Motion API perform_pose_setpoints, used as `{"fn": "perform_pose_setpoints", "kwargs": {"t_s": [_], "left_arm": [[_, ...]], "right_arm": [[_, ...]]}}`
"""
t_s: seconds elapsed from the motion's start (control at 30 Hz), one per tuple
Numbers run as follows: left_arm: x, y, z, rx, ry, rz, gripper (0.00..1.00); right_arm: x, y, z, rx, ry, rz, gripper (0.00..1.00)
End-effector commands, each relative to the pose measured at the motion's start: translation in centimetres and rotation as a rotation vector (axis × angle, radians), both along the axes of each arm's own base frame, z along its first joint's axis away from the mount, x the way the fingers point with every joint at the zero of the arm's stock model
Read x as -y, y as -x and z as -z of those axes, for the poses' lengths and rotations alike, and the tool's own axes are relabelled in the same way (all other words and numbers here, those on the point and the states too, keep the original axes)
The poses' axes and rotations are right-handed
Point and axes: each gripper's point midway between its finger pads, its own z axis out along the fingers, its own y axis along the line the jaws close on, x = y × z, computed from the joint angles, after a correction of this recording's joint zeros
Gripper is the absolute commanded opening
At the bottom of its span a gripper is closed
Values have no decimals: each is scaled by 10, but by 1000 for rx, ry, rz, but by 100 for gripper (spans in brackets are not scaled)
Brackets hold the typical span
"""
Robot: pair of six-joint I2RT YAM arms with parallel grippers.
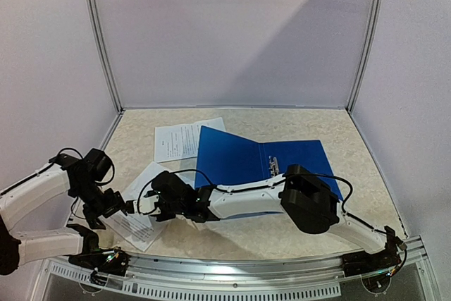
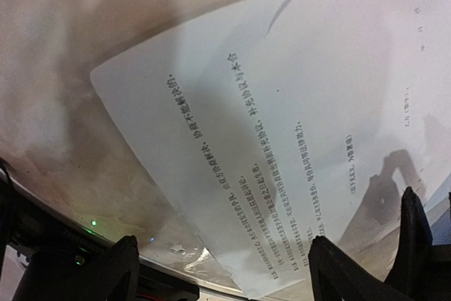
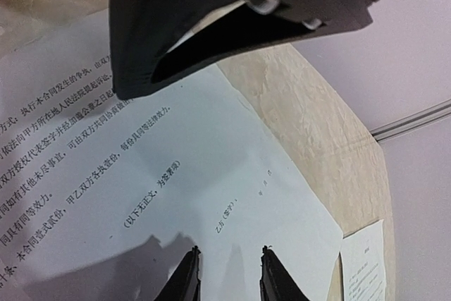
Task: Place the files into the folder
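Observation:
The blue folder point(image 1: 243, 156) lies open on the table's middle. One file sheet point(image 1: 182, 140) rests flat behind its left cover. A second printed sheet point(image 1: 144, 223) lies at the near left, filling the left wrist view point(image 2: 282, 125) and the right wrist view point(image 3: 176, 195). My left gripper point(image 1: 121, 206) stands wide open over that sheet's near corner, jaws point(image 2: 222, 276) either side of it. Reaching across from the right, my right gripper point(image 1: 149, 202) hovers at the same sheet, its fingertips point(image 3: 229, 273) a narrow gap apart with flat paper between them.
Grey-white walls and metal frame posts point(image 1: 102, 40) close in the table on three sides. A perforated rail point(image 1: 232, 276) runs along the near edge. The right arm's forearm point(image 1: 246, 199) lies across the folder's near edge. The left gripper's dark body point(image 3: 211, 5) looms close over the right fingers.

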Motion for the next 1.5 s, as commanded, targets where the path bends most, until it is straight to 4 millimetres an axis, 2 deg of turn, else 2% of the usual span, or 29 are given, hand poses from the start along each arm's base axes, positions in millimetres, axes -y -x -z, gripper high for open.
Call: {"fn": "perform_pose_setpoints", "kwargs": {"t_s": [0.0, 0.2, 0.3, 0.4, 0.43, 0.6, 0.7, 0.77, 0.87, 0.97, 1.0, 1.13, 1.23, 1.27, 1.37, 1.47], "left_arm": [[34, 0, -7, 9, 193, -12, 85], [35, -26, -1, 121, 215, -90, 84], [32, -34, -2, 141, 204, -99, 84], [30, -42, -3, 157, 193, -99, 84], [30, -44, -3, 157, 193, -99, 84], [23, -42, -13, 132, 153, -95, 85], [25, -29, -15, 77, 178, -121, 85], [30, -20, -16, 59, 220, -167, 85], [27, -12, -16, 55, 220, -204, 85], [28, -2, -2, -3, 216, -188, 85], [29, 3, 4, -33, 213, -174, 85], [20, 14, 12, -114, 148, -123, 85], [21, 19, 13, -136, 155, -145, 86], [22, 22, 15, -139, 161, -155, 86], [22, 32, 25, -162, 172, -183, 86], [35, 23, 40, -91, 271, -247, 82]], "right_arm": [[20, -48, 48, 64, 75, 135, 29], [34, -81, 48, 23, 62, 198, 27], [37, -67, 48, -85, 85, 140, 28], [28, -41, -5, -194, 14, 42, 37], [22, -34, -35, -212, -29, 8, 40], [6, 11, -131, -245, -177, -126, 48], [3, 32, -166, -194, -217, -168, 49], [2, 38, -185, -183, -238, -171, 49], [8, 42, -214, -207, -274, -166, 49], [23, 49, -247, -231, -292, -173, 50], [31, 51, -264, -235, -307, -172, 50], [62, 47, -292, -254, -303, -133, 50], [92, 27, -292, -291, -286, -67, 50], [106, 20, -299, -298, -293, -46, 50], [137, -3, -300, -287, -297, 29, 50], [163, -24, -292, -281, -283, 92, 50]]}}
